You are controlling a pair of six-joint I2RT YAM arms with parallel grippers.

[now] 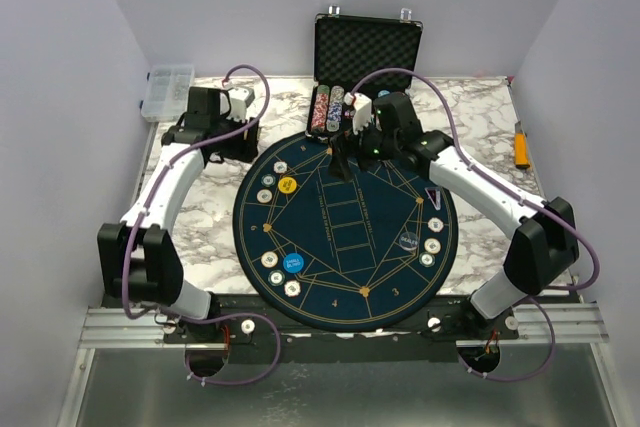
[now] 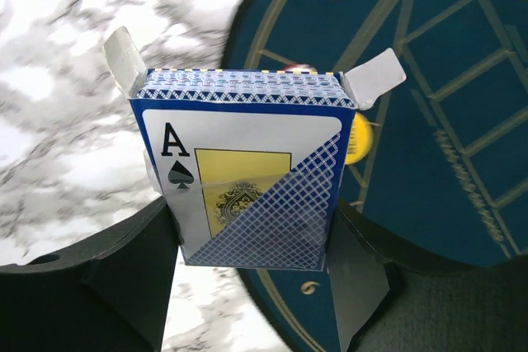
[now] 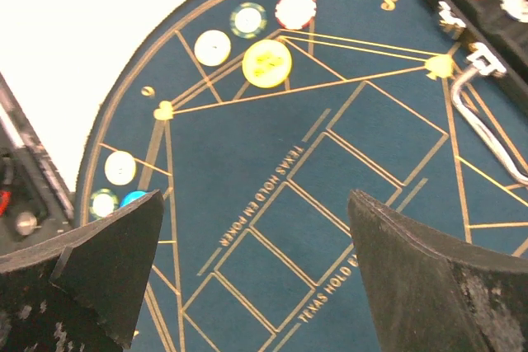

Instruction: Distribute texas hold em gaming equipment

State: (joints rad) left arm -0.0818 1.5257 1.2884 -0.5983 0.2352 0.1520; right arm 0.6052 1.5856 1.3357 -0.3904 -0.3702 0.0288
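The left gripper point(image 2: 247, 274) pinches a blue-and-white cardboard card box point(image 2: 247, 179) by its sides. The ace-of-spades face is toward the wrist camera, the top flaps are folded open and card edges show inside. The box hangs over the line where the white marbled table point(image 2: 49, 80) meets the big round dark-blue felt mat point(image 2: 445, 146). The right gripper point(image 3: 256, 269) is spread wide and empty above the mat's far half, near the open black chip case point(image 1: 367, 47).

The chips look largely shared out: a yellow round disc point(image 1: 287, 185) with cream discs point(image 1: 266, 190) at far left, a blue round disc point(image 1: 291, 263) with more cream ones at near left, and a clear round disc point(image 1: 405, 241) beside three cream ones at right. I can see no cards lying on the mat, and the outlined rectangles at its centre are bare. By my reading the cards are what is left — to be drawn from the box and dealt round.
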